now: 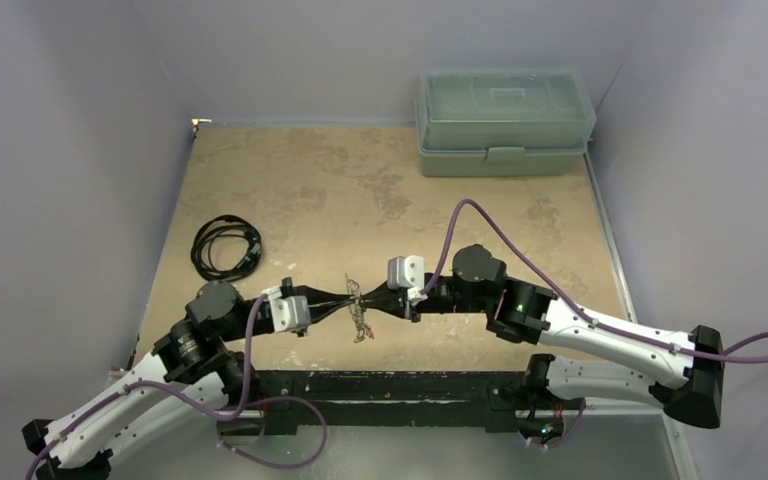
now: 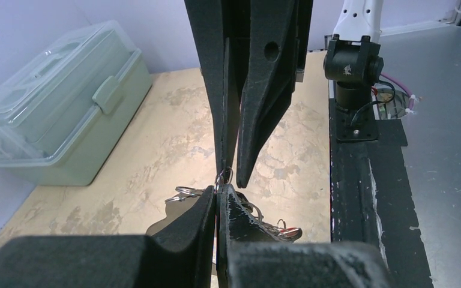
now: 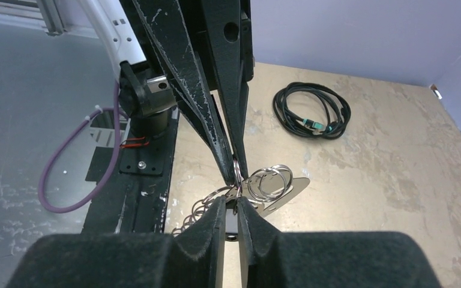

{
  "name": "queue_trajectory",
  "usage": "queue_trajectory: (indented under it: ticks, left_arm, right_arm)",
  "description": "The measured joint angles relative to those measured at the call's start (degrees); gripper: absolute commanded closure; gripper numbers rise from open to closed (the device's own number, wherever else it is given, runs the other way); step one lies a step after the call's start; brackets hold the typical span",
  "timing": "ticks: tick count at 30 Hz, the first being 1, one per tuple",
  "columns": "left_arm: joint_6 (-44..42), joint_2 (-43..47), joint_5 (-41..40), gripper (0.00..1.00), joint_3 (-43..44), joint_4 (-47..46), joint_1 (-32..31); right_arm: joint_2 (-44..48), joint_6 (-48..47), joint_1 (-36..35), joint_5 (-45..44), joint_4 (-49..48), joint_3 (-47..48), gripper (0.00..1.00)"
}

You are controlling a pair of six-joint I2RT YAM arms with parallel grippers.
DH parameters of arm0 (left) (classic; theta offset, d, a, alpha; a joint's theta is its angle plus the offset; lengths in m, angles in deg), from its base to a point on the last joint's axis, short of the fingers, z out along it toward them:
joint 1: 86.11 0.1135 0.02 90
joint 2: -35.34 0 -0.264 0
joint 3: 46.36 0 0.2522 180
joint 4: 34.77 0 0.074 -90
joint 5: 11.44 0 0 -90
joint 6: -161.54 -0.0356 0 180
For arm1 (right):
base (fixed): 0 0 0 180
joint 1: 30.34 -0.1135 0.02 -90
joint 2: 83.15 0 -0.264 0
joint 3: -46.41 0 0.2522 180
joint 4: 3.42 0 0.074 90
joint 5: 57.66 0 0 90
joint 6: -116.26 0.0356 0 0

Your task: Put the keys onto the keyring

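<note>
**Keyring caught between two grippers, near mid-table**

Left gripper is clamped tight on a small split ring at the top of the bunch. Right gripper meets it nose to nose, jaws drawn almost together round that same bit of wire. Whether it actually bites, I cannot tell. Just below the tips sits the flat plate with more loose rings, and the keys trail off on the near side, one showing red. All this is over the near middle of the table, well apart from the coiled cable on the left and the green box far right. My read: light, hard, slick metal that swings and twists freely. The plate's flat edge looks the safest hold; thin wire rings will likely roll out.
</note>
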Motion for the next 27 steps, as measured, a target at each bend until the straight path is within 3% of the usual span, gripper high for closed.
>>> queue_trajectory:
  ticks: [3,27]
  left_arm:
    - [0.04,0.02,0.00,1.00,0.00,0.00,0.00]
    - [5.46,1.90,1.84,1.00,-2.34,-8.17,2.51]
  right_arm:
    - [-0.31,0.07,0.00,-0.04,0.02,0.00,1.00]
    - [0.63,1.07,0.04,-0.52,-3.56,-0.31,1.00]
